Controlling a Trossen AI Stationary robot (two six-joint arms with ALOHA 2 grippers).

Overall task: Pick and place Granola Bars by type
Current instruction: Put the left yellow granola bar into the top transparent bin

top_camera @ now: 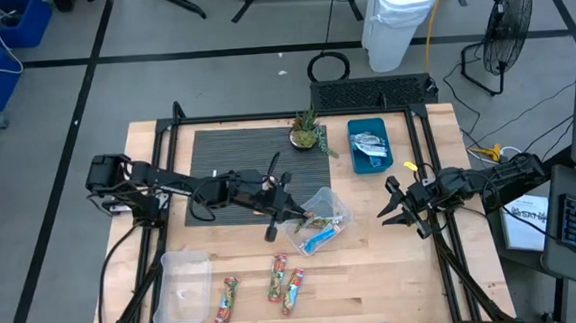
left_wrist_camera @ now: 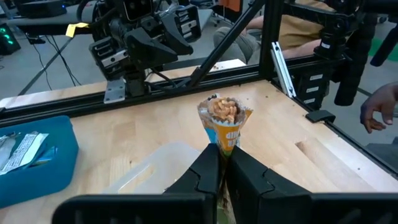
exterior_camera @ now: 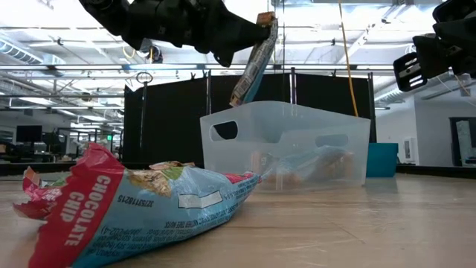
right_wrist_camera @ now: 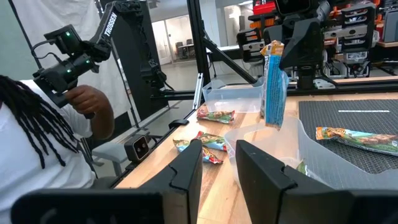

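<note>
My left gripper (top_camera: pixel 280 220) is shut on a blue-and-orange granola bar (exterior_camera: pixel 254 63) above the clear bin (exterior_camera: pixel 286 145) at mid-table. That bin holds more bars, one of them blue (top_camera: pixel 320 240). Three orange-red-green bars (top_camera: pixel 277 279) lie flat on the wood near the table's near edge; one fills the low view's foreground (exterior_camera: pixel 141 205). Silvery bars lie in the blue bin (top_camera: pixel 369 143). Another bar (right_wrist_camera: pixel 354 137) lies on the dark mat. My right gripper (top_camera: pixel 401 213) hovers open to the right of the clear bin, touching nothing. My left gripper pinches the bar between its two fingers at the bar's upper end (exterior_camera: pixel 264 26). The fingers (left_wrist_camera: pixel 208 171) come from the table's left side, slanting down. The bar is lifted clear and hangs below them, slightly tilted, its lower end (exterior_camera: pixel 242 95) just above the clear bin's rim.
A second clear bin (top_camera: pixel 180 286) sits at the near left corner. A small potted plant (top_camera: pixel 306 130) stands at the mat's far edge. Black frame rails (top_camera: pixel 443 232) run along the table's sides. A person (right_wrist_camera: pixel 37 137) is at the table's near side holding a device.
</note>
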